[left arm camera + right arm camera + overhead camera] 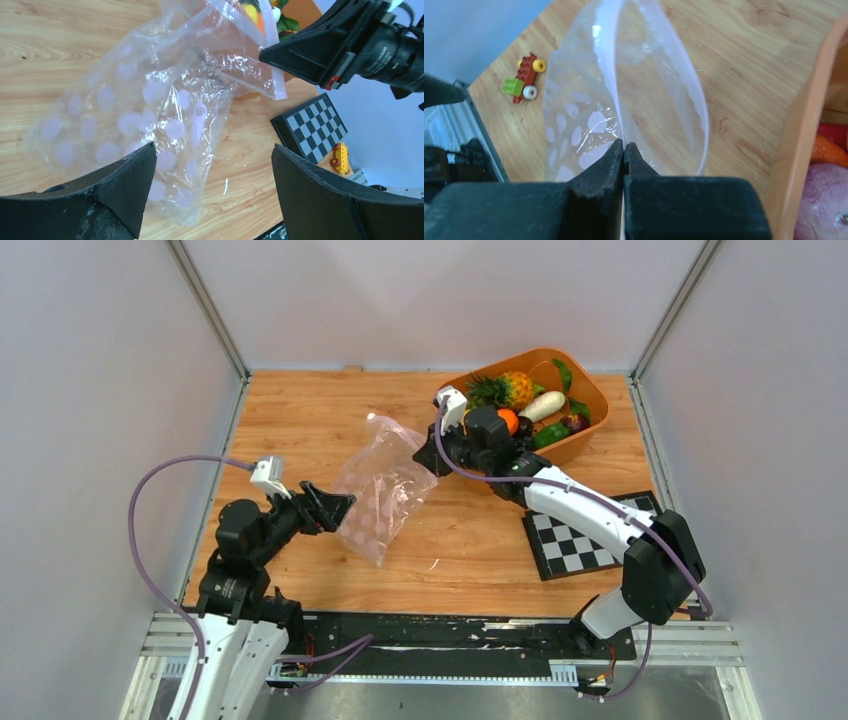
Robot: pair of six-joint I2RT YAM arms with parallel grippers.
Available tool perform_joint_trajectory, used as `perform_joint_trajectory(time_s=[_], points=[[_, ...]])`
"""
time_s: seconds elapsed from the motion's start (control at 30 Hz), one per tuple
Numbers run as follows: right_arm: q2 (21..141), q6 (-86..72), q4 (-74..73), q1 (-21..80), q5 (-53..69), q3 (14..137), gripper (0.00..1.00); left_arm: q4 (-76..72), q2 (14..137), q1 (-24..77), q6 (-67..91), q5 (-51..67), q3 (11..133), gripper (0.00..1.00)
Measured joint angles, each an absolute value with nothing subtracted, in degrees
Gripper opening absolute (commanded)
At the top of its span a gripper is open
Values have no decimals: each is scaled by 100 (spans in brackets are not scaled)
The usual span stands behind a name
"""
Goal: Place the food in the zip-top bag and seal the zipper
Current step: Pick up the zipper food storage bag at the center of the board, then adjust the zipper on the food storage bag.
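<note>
Nearby, orange tub (598,400) holds the food (515,388); checkerboard (575,540) lies near it.

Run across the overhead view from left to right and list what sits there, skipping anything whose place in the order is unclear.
left gripper → dotted bag → right gripper → checkered board

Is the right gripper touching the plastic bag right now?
Touching. The right wrist view shows the right gripper pinched shut on the mouth edge of the bag, with no gap.
</note>
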State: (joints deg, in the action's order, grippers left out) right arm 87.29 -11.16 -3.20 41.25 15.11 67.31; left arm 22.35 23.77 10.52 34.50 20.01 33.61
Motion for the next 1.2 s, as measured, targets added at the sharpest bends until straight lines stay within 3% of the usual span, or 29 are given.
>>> perform_joint_trajectory(time_s=[0.33,0.9,1.2], points=[[8694,-2014,-14,4125,644,6536,0,2519,2248,1052,3489,1584,3321,85],[8648,-2244,-40,4062,338,6536,0,941,1872,1055,4895,1422,950,85],[8746,-2246,-60,4001,497,6541,0,211,2139,1055,4984,1243,628,85]])
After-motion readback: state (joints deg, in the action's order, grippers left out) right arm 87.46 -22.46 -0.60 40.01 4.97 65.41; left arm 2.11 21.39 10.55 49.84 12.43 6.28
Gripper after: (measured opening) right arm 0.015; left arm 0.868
